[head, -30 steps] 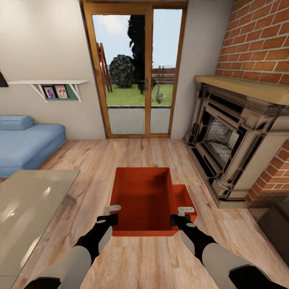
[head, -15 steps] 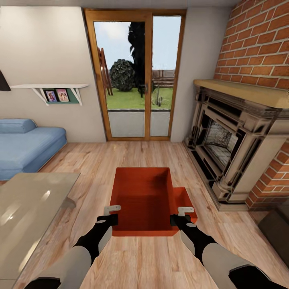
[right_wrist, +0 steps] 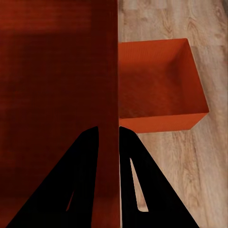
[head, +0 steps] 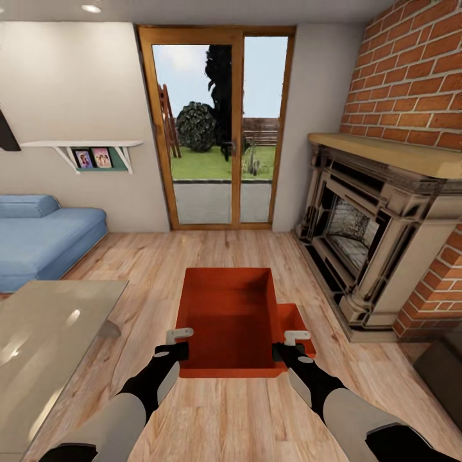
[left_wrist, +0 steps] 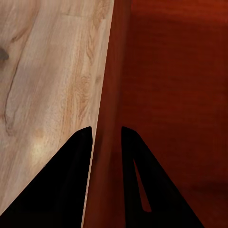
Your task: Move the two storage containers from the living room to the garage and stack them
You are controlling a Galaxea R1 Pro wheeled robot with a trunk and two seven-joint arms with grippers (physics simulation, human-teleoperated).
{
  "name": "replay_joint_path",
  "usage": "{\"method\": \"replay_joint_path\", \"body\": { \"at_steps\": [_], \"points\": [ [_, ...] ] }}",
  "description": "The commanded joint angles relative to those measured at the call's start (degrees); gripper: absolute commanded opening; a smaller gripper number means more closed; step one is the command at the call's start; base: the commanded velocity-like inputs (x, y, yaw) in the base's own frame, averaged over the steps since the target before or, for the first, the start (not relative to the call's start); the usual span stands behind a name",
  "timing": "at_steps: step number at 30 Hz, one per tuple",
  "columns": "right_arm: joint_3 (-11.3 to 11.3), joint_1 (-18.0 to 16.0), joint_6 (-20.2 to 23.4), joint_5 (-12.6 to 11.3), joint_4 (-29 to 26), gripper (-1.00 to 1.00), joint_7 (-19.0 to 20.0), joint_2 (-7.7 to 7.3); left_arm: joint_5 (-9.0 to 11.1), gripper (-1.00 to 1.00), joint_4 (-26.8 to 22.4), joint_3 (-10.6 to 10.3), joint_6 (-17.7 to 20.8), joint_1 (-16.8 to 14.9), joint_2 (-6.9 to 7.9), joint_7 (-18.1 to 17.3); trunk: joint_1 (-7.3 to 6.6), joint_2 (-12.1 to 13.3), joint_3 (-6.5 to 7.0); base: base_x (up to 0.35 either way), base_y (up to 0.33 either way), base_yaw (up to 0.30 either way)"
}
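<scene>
An open orange-red rectangular storage bin with thin walls is held up in front of the robot, above the light wood-plank floor of the living room. The left claw is clamped on the bin's left wall near its near corner, and in the left wrist view the two dark fingers are seen straddling that thin wall, one outside and one inside. The right claw is closed in the same manner on the bin's right wall, its dark fingers set to either side of the wall's edge in the right wrist view. A second, alike orange-red bin is seen lying on the wood floor just to the right of the held one and partly hidden behind it in the head view; it is open upward. Ahead, wood-framed glass doors are set in the far wall, with a blue sofa at the left, an ornate stone fireplace below red brick at the right, and a glossy beige tabletop at the near left.
</scene>
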Motion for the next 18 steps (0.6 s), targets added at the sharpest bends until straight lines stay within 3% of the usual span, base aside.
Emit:
{"method": "replay_joint_path", "body": {
  "at_steps": [1,18],
  "points": [
    [-0.7,-0.07,-0.27,-0.45,0.07,-1.0,-0.48,-0.14,-0.6,-1.0,-0.24,0.57,0.41,-0.03,1.97,0.54,0.04,-0.12,-0.02,0.0,0.0,0.0],
    [-0.7,-0.07,-0.27,-0.45,0.09,-1.0,-0.48,-0.14,-0.6,-1.0,-0.24,0.66,0.41,-0.03,1.97,0.6,0.04,-0.12,1.54,0.0,0.0,0.0]
  ]
}}
